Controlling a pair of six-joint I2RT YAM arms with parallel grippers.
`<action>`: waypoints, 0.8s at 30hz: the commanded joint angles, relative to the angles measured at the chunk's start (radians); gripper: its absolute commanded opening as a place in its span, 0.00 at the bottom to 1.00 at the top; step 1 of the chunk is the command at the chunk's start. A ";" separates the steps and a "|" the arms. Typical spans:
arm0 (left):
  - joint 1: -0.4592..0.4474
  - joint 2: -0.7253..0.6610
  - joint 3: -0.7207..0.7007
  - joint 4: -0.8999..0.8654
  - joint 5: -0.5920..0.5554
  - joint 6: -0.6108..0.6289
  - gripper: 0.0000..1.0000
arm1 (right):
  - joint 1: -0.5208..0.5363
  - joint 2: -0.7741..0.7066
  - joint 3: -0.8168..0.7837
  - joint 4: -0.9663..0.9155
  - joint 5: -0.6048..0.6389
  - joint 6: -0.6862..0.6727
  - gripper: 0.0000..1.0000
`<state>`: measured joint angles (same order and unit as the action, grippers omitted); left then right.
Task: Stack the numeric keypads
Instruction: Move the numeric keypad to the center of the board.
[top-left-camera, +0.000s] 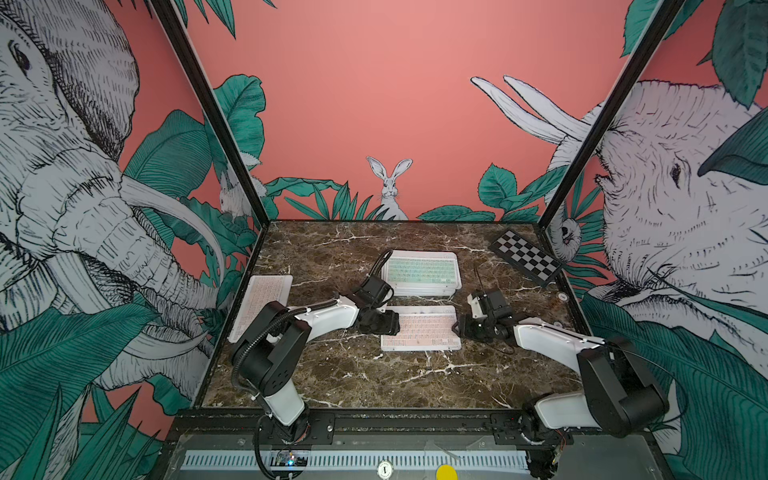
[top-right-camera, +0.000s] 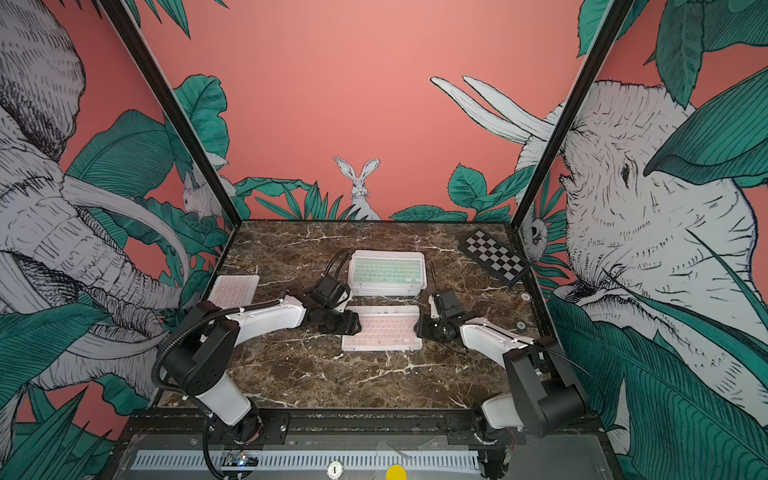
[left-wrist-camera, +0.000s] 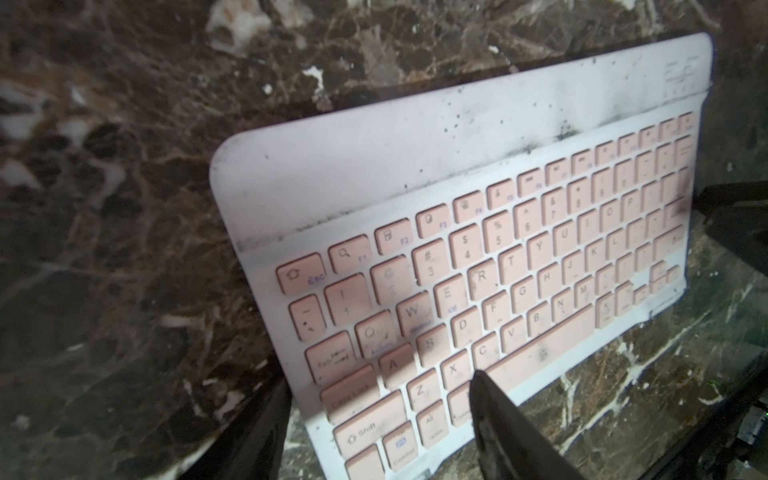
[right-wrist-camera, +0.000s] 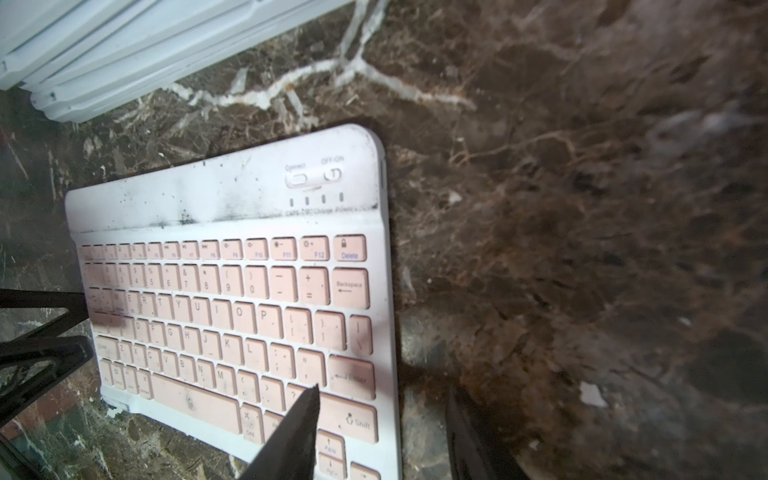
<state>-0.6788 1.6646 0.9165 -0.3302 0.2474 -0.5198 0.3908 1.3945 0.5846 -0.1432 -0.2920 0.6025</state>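
Pink keypad (top-left-camera: 422, 328) (top-right-camera: 382, 328) (left-wrist-camera: 478, 232) (right-wrist-camera: 232, 299): white frame, pink keys up, dark smudges on the top strip. It sits mid-table, long side across. Just behind it, not touching: stack (top-left-camera: 422, 286) (top-right-camera: 386, 286) (right-wrist-camera: 124, 41) of several white-framed keypads, edges slightly offset, count unclear, with a mint-green keypad (top-left-camera: 422, 270) (top-right-camera: 386, 270) face up on top. 2nd pink keypad (top-left-camera: 259, 299) (top-right-camera: 232, 289) is at the table's left edge, long side running front to back, near end hidden.

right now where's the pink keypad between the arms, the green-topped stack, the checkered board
pink keypad (top-left-camera: 422, 328): a top view, middle of its keys
green-topped stack (top-left-camera: 422, 271): a top view, top keypad's keys
checkered board (top-left-camera: 525, 257): a top view, centre of its pattern
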 joint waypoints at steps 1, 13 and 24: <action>-0.007 -0.006 -0.012 -0.012 -0.015 -0.008 0.70 | 0.008 0.011 -0.014 0.025 -0.010 0.021 0.49; -0.007 -0.045 0.023 -0.123 -0.117 0.027 0.70 | 0.012 -0.020 0.004 0.009 0.007 0.010 0.49; -0.016 -0.011 0.027 -0.061 -0.046 0.021 0.70 | 0.030 0.011 0.010 0.053 -0.027 0.031 0.48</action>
<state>-0.6861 1.6547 0.9276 -0.3954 0.1810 -0.5053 0.4065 1.3941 0.5789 -0.1139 -0.3065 0.6243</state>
